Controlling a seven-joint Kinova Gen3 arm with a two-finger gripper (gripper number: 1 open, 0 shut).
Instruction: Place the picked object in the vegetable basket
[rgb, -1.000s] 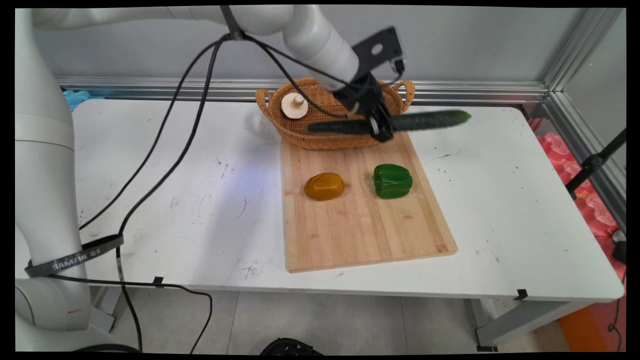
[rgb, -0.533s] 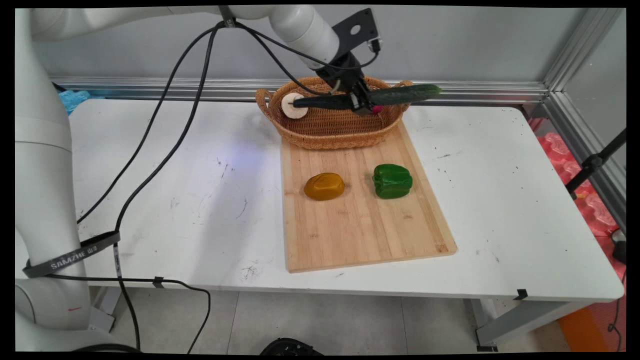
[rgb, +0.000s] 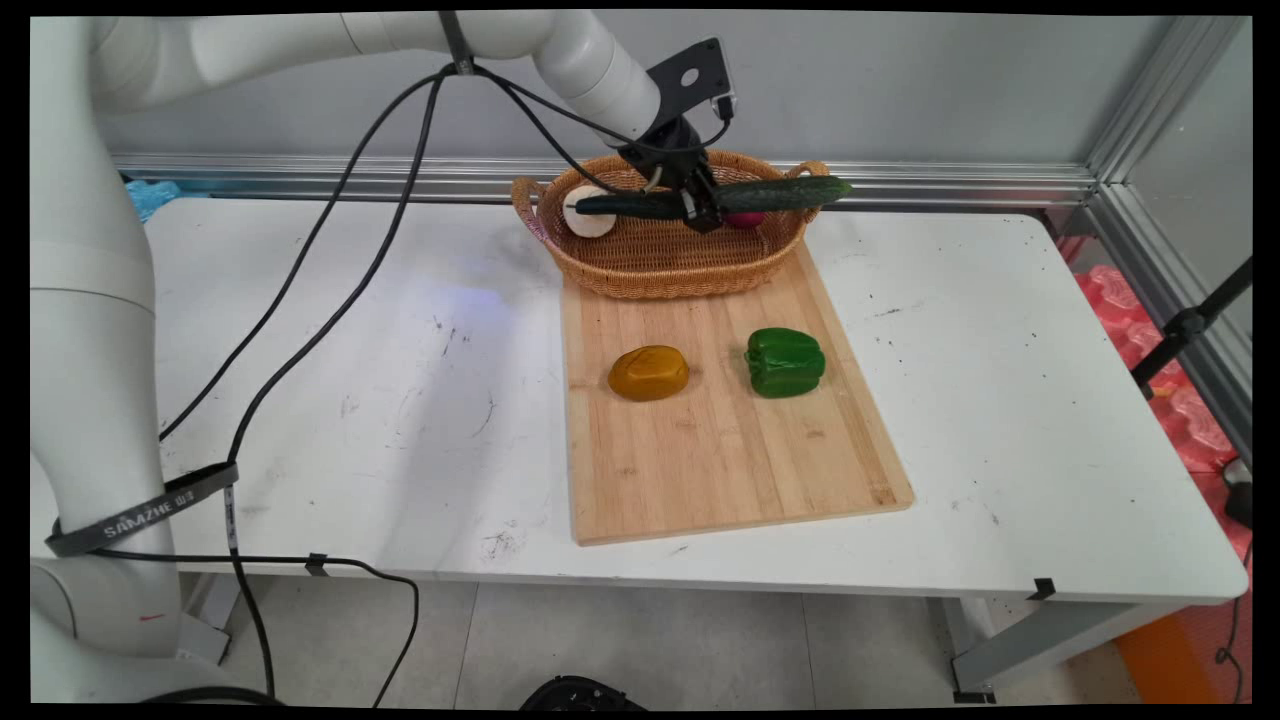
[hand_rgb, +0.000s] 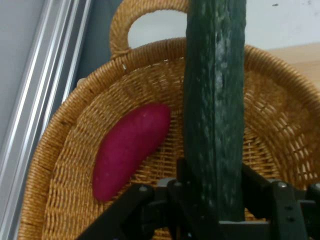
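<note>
The end effector (rgb: 703, 207) is clamped on the cucumber (rgb: 790, 192), which hangs lengthwise above the wicker basket (rgb: 660, 270), directly over its hollow.

strap (rgb: 140, 518): I read pale capitals, roughly "SAMZHE", on the dark band round the arm's base in the main view; two small marks follow the word and I can't make them out.
arm base (rgb: 150, 619): I see a small red mark low on the white link, too small for me to read.
hand view: I find no lettering there.
</note>
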